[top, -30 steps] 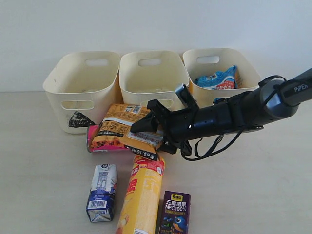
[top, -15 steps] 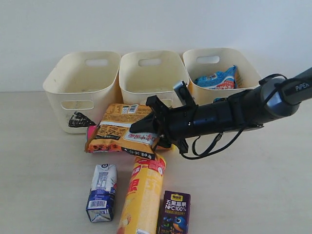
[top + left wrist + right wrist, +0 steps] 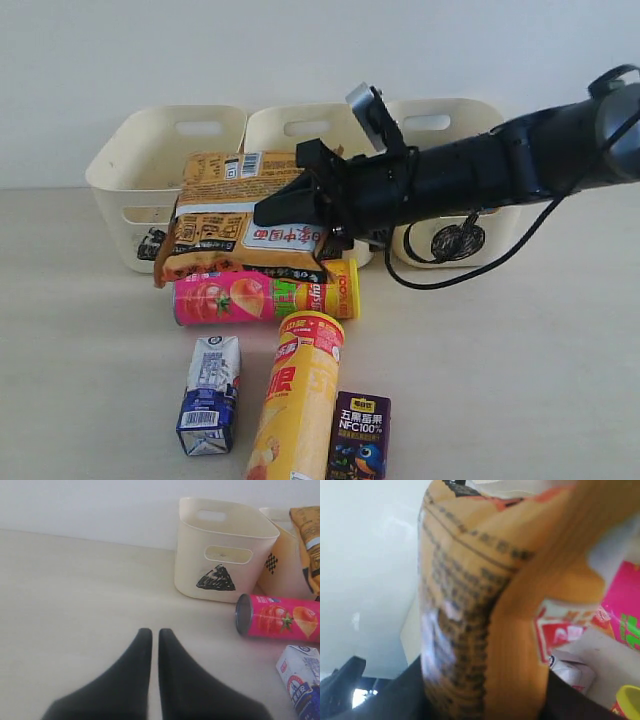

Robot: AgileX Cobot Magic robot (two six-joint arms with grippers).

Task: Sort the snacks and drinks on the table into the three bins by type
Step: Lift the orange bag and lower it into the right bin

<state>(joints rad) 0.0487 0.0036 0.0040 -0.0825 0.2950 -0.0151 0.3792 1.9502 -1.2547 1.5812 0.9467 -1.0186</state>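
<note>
The orange bag (image 3: 235, 225) is a flat foil pouch, shiny and slightly crumpled, with dark print blocks, a white label panel and a barcode near its far edge. It hangs in the air, clear of the table (image 3: 80, 350), tilted with its near edge lowest, in front of the left and middle bins. The right gripper (image 3: 290, 206), black and wedge-shaped, is clamped on the bag's right side. In the right wrist view the bag (image 3: 485, 605) fills the picture, blurred.

Just below the bag a pink tube (image 3: 245, 298) lies on its side, a smooth cylinder printed with a tomato; its yellow-green lid (image 3: 343, 288) points right and its metal base left. Nearer, a taller yellow tube (image 3: 295, 395) lies with its red-banded end toward the pink one. To its left lies a white and blue carton (image 3: 210, 395) with a barcode, and to its right a dark purple carton (image 3: 360, 435) with blueberry art.

Three cream plastic bins stand in a row at the far side, round-cornered with slot handles: the left bin (image 3: 125, 170) bears a black scribbled triangle, the middle bin (image 3: 285, 125) a checkered square seen from the left wrist view, and the right bin (image 3: 455, 108) a scribbled circle.

The left gripper (image 3: 151, 633) has its smooth black fingers pressed together, grasping nothing, over bare table to the left.
</note>
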